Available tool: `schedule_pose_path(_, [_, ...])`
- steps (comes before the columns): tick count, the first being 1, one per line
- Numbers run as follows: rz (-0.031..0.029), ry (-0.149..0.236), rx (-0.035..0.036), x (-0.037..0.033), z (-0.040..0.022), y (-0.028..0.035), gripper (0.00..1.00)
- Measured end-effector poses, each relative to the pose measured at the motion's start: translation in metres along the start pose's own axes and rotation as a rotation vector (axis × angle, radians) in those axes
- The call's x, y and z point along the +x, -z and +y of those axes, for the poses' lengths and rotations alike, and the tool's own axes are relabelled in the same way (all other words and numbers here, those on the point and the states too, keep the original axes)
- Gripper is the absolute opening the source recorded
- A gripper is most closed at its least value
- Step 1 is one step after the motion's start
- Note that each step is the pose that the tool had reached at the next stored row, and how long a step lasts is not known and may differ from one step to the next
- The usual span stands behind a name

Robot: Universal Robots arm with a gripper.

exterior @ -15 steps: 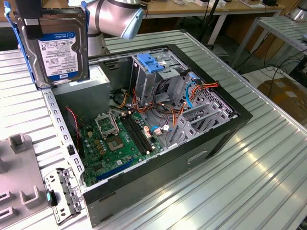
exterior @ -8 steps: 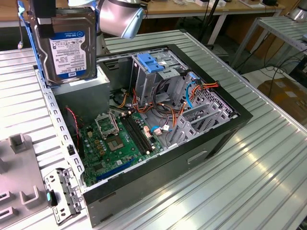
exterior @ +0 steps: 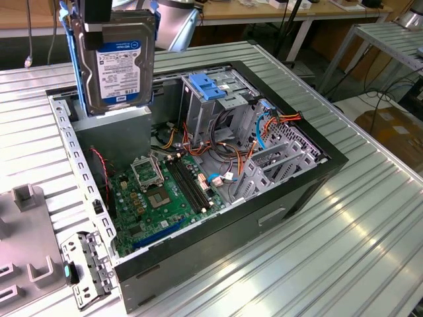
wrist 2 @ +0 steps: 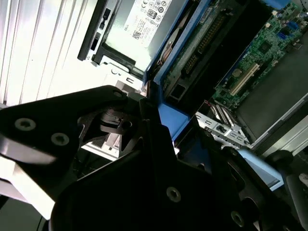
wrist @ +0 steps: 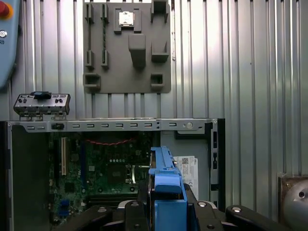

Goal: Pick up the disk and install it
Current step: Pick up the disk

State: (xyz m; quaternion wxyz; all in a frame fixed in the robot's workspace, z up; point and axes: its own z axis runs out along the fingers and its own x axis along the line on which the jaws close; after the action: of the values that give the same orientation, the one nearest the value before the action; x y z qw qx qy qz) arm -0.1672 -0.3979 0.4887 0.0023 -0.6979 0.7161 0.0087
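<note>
Ribbed aluminium table carries an open computer case. Exterior view shows the disk upright above it, label facing out; first wrist view shows its blue rail pinched between black fingers of the gripper.

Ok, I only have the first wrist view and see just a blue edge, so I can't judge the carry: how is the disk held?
Observer: In the exterior view the disk hangs upright from the gripper, label side toward the camera, over a corner of the open case.
Operator: Where's the light-blue latch plate?
Observer: The light-blue latch plate is on the drive cage inside the case, to the exterior view's right of the disk.
</note>
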Motion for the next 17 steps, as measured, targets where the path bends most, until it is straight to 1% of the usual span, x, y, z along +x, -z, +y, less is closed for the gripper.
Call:
schedule_pose_path(1, [0.0000,0.000,0.0000,0.0000,-0.0041,0.0000,0.37])
schedule_pose_path(5, [0.0000,0.000,0.0000,0.0001,-0.0125,0.0001,0.37])
schedule_pose_path(6, [0.0000,0.000,0.0000,0.0001,-0.0157,0.0001,0.37])
schedule_pose_path(7, [0.0000,0.000,0.0000,0.0001,-0.0168,0.0001,0.37])
schedule_pose_path(10, [0.0000,0.000,0.0000,0.0001,-0.0186,0.0001,0.37])
schedule_pose_path(17, [0.0000,0.000,0.0000,0.0001,-0.0189,0.0001,0.37])
